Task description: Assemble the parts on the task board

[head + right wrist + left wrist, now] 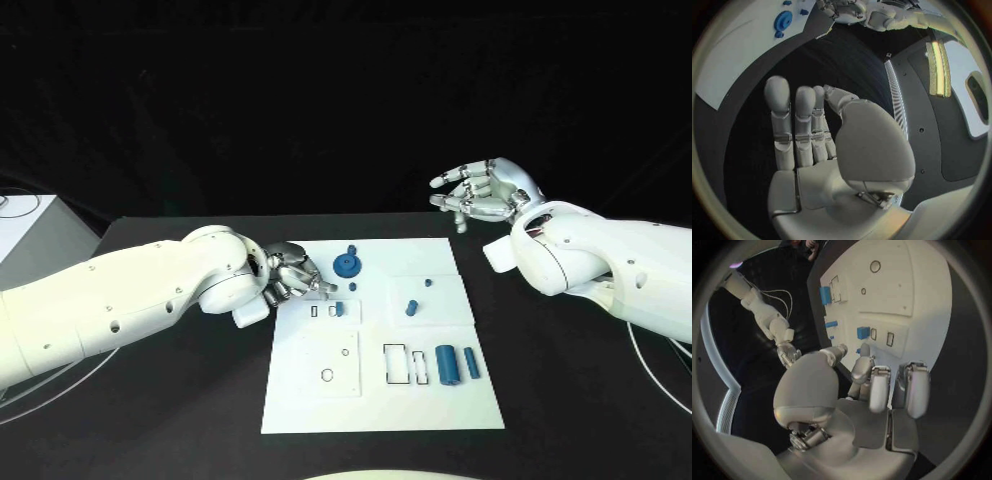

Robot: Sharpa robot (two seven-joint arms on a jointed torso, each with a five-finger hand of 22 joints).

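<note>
From the head view, my left hand (293, 277) sits over the left edge of the task board (433, 410) on the black table (577, 380), fingers curled; I cannot tell whether it holds anything. A round blue part (348, 266) lies just beside it, and two blue bars (457, 364) lie near the board's near edge. My right hand (483, 195) hovers off the board's far right corner, fingers nearly closed, holding nothing.

From my left wrist, my fingers (879, 390) point toward the board (923, 280), nothing between them.

From my right wrist, my hand (836, 145) is nearly closed over the table.
</note>
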